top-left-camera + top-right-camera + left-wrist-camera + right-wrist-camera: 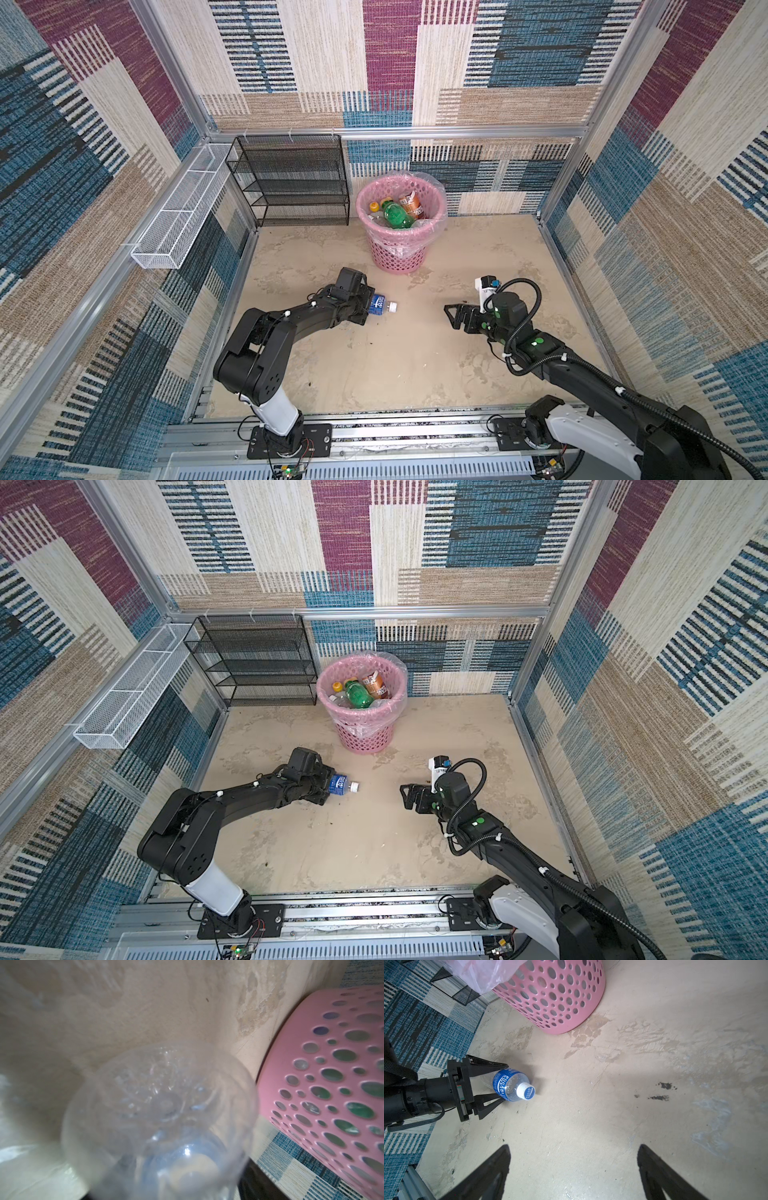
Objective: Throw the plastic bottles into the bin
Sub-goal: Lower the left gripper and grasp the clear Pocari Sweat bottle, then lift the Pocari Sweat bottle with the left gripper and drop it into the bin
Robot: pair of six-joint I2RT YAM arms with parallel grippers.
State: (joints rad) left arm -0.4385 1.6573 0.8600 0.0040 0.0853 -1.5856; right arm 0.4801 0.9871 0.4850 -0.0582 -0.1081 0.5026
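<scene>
A clear plastic bottle [379, 304] [340, 784] with a blue label and white cap lies on the beige floor, cap pointing right. My left gripper [371, 306] [505, 1082] is closed on its body, one finger on each side; in the left wrist view the bottle's base [158, 1105] fills the frame, blurred. The pink perforated bin [399, 257] [365, 735] [550, 1001] stands just behind it, lined with a clear bag. Inside lie a green bottle [397, 216], an orange-labelled one [412, 206] and others. My right gripper [451, 318] [573, 1147] hovers open and empty to the right.
A black mesh shelf rack [291, 183] stands against the back wall, left of the bin. A long white wire tray [183, 212] hangs on the left wall. Aluminium frame rails border the floor on all sides.
</scene>
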